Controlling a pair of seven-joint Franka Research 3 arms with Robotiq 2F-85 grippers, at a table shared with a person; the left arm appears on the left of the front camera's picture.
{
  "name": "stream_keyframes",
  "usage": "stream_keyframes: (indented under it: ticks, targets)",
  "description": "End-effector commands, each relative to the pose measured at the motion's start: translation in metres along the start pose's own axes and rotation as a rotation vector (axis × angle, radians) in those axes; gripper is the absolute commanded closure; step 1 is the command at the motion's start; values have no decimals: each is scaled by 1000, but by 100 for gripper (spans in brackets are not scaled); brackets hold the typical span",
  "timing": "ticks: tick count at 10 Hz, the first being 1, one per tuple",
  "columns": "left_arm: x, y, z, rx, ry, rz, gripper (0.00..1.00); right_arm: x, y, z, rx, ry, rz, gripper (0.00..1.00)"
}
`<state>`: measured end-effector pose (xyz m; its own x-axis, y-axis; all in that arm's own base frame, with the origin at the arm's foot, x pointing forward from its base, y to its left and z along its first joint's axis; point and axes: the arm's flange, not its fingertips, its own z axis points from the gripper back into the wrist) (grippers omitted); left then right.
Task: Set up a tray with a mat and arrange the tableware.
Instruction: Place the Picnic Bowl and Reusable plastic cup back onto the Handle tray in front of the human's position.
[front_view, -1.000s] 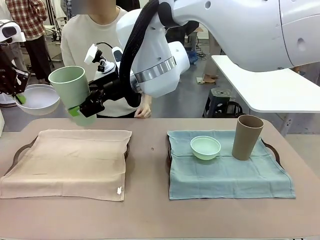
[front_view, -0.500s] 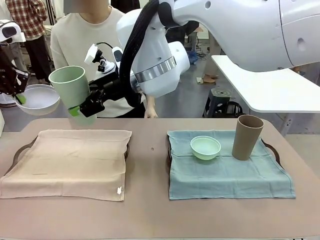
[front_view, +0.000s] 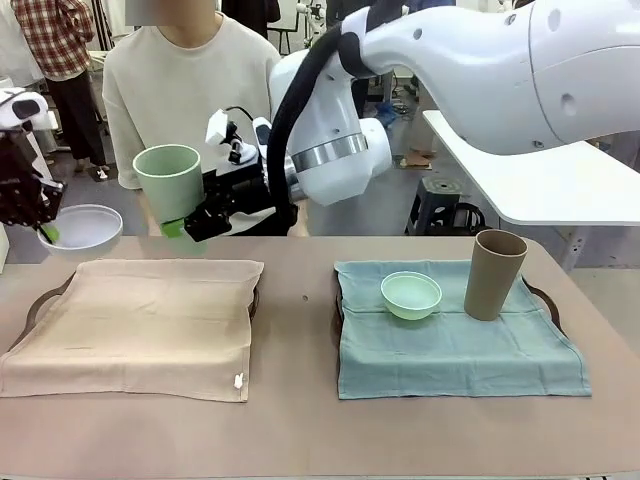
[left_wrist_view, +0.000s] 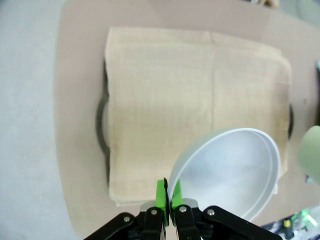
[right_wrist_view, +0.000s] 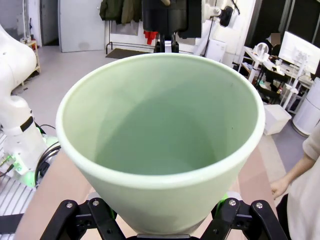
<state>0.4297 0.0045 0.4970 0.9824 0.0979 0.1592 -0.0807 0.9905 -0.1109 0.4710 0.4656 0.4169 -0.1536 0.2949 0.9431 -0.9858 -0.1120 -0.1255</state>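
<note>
My left gripper (front_view: 45, 232) hangs above the table's far left corner, shut on the rim of the white bowl (front_view: 82, 226). In the left wrist view the green pads (left_wrist_view: 161, 194) pinch that bowl's (left_wrist_view: 230, 170) edge over the beige mat (left_wrist_view: 190, 95). My right gripper (front_view: 185, 225) reaches across and is closed around the base of the pale green cup (front_view: 169, 182), held upright in the air behind the beige mat (front_view: 140, 320). The cup's mouth (right_wrist_view: 165, 130) faces the right wrist camera. The mint bowl (front_view: 411, 295) and the brown cup (front_view: 495, 274) stand on the teal mat (front_view: 460, 350).
Dark tray handles (front_view: 40, 300) peek out from under the beige mat, and another tray lies under the teal mat. A person (front_view: 190, 90) stands at the far side, one hand (right_wrist_view: 280, 187) hanging low. A white table (front_view: 530, 175) stands behind on the right.
My right arm has carried the pale green cup to the right and slightly farther back. The left gripper has lowered the white bowl a little.
</note>
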Motion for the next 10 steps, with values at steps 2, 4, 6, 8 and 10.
stream_keyframes:
  ticks: [2, 4, 6, 8, 10]
  targets:
    - [2, 11, -40, -66, 41, -11, 96, -54, 0, -10, 20, -56, -40, 18]
    - [3, 11, -42, -42, 42, -3, 96, -59, -3, -15, -11, 73, -111, 18]
    - [2, 12, -45, -40, 64, 5, 96, -61, -4, -11, 32, -23, -62, 18]
    - [5, 11, -64, -41, 98, 11, 96, -86, -9, -13, 27, -17, -91, 18]
    - [7, 14, -85, -52, 118, 20, 96, -111, -14, -20, 17, -35, -127, 18]
